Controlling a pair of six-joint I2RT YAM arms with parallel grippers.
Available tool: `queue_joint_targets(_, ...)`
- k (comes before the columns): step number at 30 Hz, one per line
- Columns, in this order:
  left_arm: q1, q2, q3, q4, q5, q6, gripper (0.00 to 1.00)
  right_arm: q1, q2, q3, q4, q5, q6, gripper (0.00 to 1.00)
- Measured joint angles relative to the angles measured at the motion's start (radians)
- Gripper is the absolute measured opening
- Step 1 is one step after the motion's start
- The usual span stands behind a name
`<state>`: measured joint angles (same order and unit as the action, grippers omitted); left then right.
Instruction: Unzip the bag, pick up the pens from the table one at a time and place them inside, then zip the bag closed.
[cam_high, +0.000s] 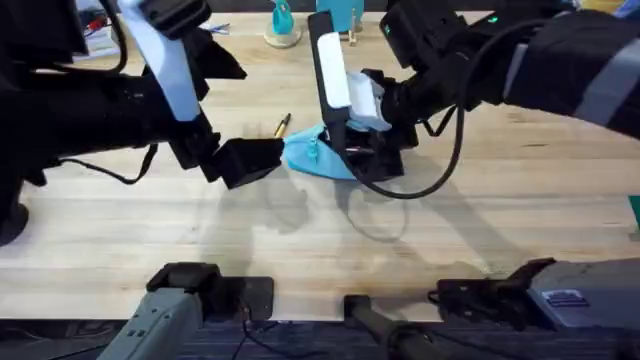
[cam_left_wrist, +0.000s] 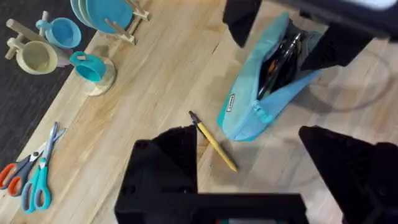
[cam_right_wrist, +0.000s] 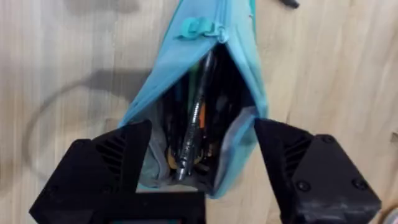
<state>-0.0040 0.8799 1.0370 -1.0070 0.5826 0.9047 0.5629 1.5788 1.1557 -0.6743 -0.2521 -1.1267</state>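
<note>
The light blue bag (cam_high: 312, 156) lies on the table (cam_high: 300, 240) with its zip open, gaping wide (cam_right_wrist: 245, 68). Several dark and grey pens (cam_right_wrist: 191, 134) lie inside it. My right gripper (cam_right_wrist: 199, 168) is open, its two fingers straddling the bag's open end, one on each side. The yellow pen (cam_left_wrist: 216, 145) with a dark tip lies on the wood just beside the bag's closed end (cam_high: 282, 125). My left gripper (cam_left_wrist: 255, 174) hovers open high over that pen; it holds nothing.
Orange and teal-handled scissors (cam_left_wrist: 31, 177) lie off to one side. A wooden rack with blue and cream cups (cam_left_wrist: 62, 31) and teal plates (cam_left_wrist: 106, 12) stands at the table's far edge. Bare wood stretches in front of the bag.
</note>
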Motion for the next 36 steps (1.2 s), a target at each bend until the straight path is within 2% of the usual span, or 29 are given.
queue_joint_targets(4, 0.000, 0.000, 0.000, 0.000, 0.000, 0.000, 0.993, 0.000, -0.041, -0.001, 0.045, 0.000, 0.088, 0.997)
queue_joint_targets(13, 0.000, 0.000, 0.000, 0.000, 0.000, 0.000, 0.993, 0.000, -0.118, -0.001, 0.075, 0.007, 0.417, 0.996)
queue_joint_targets(23, 0.000, 0.000, 0.000, 0.000, 0.000, 0.000, 0.994, 0.000, -0.207, -0.001, 0.075, 0.248, 0.706, 0.996)
queue_joint_targets(29, 0.000, 0.000, 0.000, 0.000, 0.000, 0.000, 0.994, 0.000, -0.247, -0.001, 0.073, 0.344, 0.790, 0.997)
queue_joint_targets(36, 0.000, 0.000, 0.000, 0.000, 0.000, 0.000, 0.994, 0.000, -0.247, -0.001, 0.070, 0.374, 0.813, 0.997)
